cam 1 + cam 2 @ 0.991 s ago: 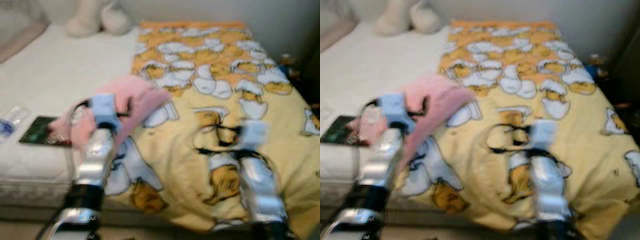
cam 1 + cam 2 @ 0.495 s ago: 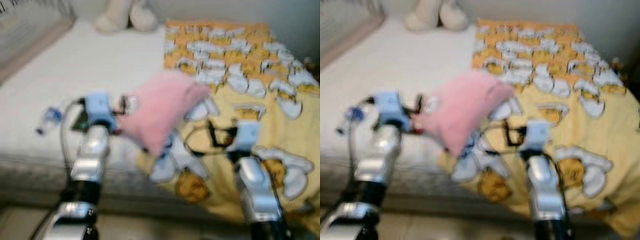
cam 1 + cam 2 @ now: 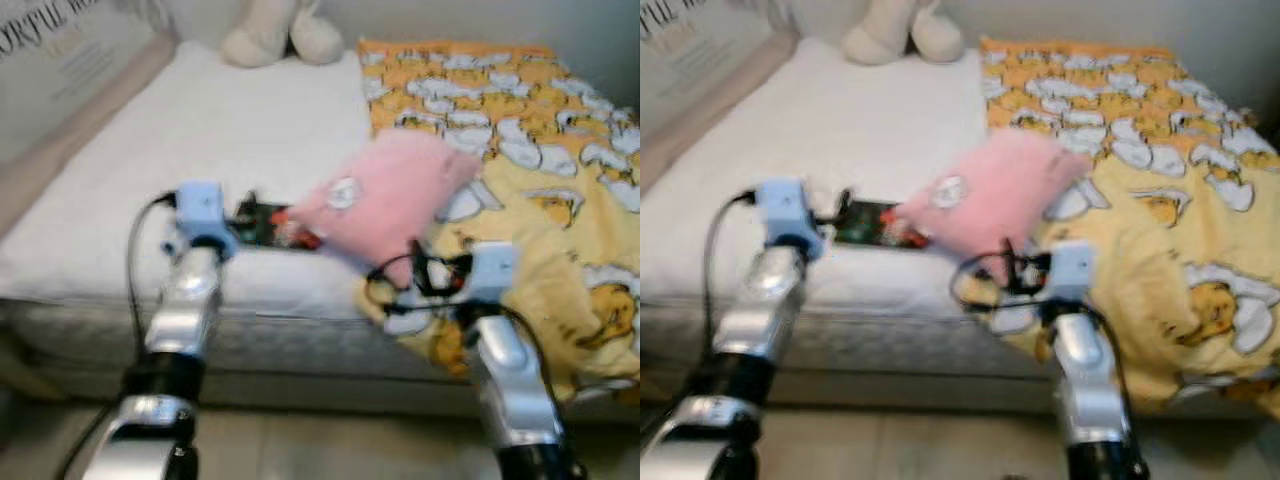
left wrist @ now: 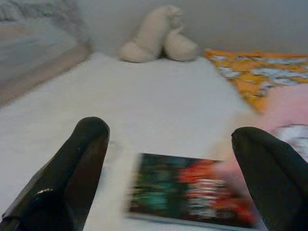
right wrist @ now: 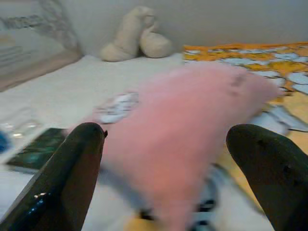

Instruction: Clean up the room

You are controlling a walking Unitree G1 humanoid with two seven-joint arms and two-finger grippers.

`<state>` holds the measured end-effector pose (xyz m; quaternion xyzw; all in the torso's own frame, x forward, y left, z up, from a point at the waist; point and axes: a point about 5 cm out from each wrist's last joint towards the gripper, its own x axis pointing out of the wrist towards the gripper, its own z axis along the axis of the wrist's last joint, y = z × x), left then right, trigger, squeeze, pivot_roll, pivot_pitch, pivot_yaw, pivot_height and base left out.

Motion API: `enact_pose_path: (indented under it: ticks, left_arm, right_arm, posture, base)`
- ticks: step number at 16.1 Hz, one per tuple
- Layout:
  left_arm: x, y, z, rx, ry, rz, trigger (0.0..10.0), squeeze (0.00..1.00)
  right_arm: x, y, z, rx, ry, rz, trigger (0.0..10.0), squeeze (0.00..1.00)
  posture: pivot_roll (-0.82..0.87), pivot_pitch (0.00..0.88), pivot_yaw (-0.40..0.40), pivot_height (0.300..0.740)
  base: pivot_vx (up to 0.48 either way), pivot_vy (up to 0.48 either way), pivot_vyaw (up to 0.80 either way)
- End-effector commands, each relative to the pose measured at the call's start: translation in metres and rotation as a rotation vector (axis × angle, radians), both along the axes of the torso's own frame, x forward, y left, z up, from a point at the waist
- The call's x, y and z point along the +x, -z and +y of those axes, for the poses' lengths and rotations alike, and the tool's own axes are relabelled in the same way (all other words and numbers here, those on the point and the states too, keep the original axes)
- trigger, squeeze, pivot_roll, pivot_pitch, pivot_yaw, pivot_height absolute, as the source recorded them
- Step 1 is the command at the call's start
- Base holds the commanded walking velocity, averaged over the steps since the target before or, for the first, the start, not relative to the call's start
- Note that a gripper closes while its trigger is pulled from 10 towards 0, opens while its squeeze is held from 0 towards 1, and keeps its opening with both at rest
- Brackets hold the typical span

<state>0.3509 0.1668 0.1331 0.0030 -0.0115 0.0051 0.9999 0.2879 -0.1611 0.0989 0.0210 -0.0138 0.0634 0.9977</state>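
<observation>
Pink fluffy cushion [image 3: 385,195] lies on the bed, partly on the white mattress [image 3: 200,140] and partly on the yellow-and-orange blanket printed with white cartoon figures [image 3: 520,130]; a small white patch shows on its near corner. Its lower left edge overlaps or touches a flat dark packet with green and red print [image 4: 192,190], which lies on the white mattress close to the bed's front edge. At the head of the bed, against the wall, sits a cream plush toy [image 3: 283,32]. A pale panel with dark lettering [image 3: 60,50] runs along the left side of the bed. In the right wrist view a clear plastic bottle with a blue part [image 5: 14,127] lies on the mattress near the packet, blurred.

Both silver arms reach forward over the bed's front edge. The left pincer [image 4: 185,166] hovers just before the dark packet, its two black fingers [image 4: 77,168] spread wide and holding nothing; the packet lies between them in the wrist view. The right pincer [image 5: 178,163] is aimed at the pink cushion, its black fingers [image 5: 72,168] also spread wide and empty, with the cushion ahead of them; whether they touch it cannot be told. Black cables loop around the right wrist [image 3: 490,275].
</observation>
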Motion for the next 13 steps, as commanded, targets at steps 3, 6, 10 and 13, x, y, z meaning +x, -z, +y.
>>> enact_pose_path:
  ticks: [3, 6, 10, 13]
  left_arm:
    - [0.003, -0.001, -0.011, 0.03, 0.014, 0.004, 10.0, 0.0]
    - [0.0, 0.002, -0.013, 0.038, 0.017, 0.001, 10.0, 0.0]
    - [-0.001, 0.006, -0.014, 0.001, 0.004, 0.03, 10.0, 0.0]
    - [-0.002, 0.01, -0.008, 0.008, -0.009, 0.038, 10.0, 0.0]
  right_arm:
    - [0.001, -0.003, -0.007, -0.001, 0.01, -0.003, 10.0, 0.0]
    - [0.001, -0.002, -0.005, -0.002, -0.003, 0.001, 10.0, 0.0]
    - [0.003, -0.003, -0.003, -0.005, -0.028, 0.005, 10.0, 0.0]
    - [0.003, -0.004, -0.008, 0.012, 0.01, -0.015, 10.0, 0.0]
  posture:
    - [-0.12, 0.0, 0.036, 0.74]
    - [-0.12, 0.0, 0.032, 0.74]
    - [-0.12, 0.0, 0.028, 0.74]
    - [-0.1, 0.0, 0.018, 0.74]
  base:
    - [0.0, 0.424, 0.0]
    - [0.0, 0.104, 0.0]
    - [0.206, 0.378, 0.0]
    - [0.281, 0.39, 0.0]
